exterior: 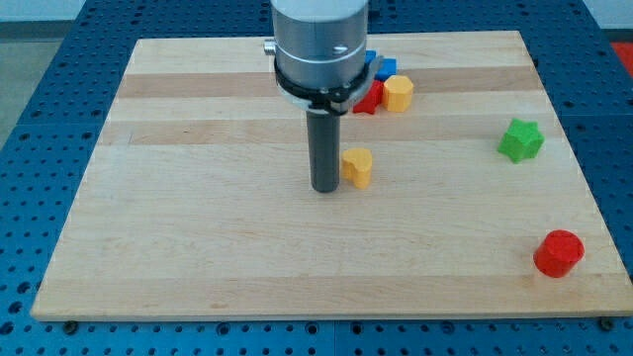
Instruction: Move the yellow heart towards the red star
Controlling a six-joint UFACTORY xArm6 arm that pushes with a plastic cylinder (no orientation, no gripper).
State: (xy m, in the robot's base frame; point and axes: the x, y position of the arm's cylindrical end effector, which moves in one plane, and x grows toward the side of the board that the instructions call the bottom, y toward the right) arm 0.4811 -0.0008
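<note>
My tip (pixel 325 188) is sitting right against the yellow heart (pixel 357 167) on its left, with the red star (pixel 370 97) lying well above that heart, partly hidden

- Small yellow heart-shaped block (pixel 358 167) lies flat near the middle of the wooden desk (pixel 198 247).
- Red star-shaped block (pixel 370 97) sits near the view's top, partly hidden.
</note>
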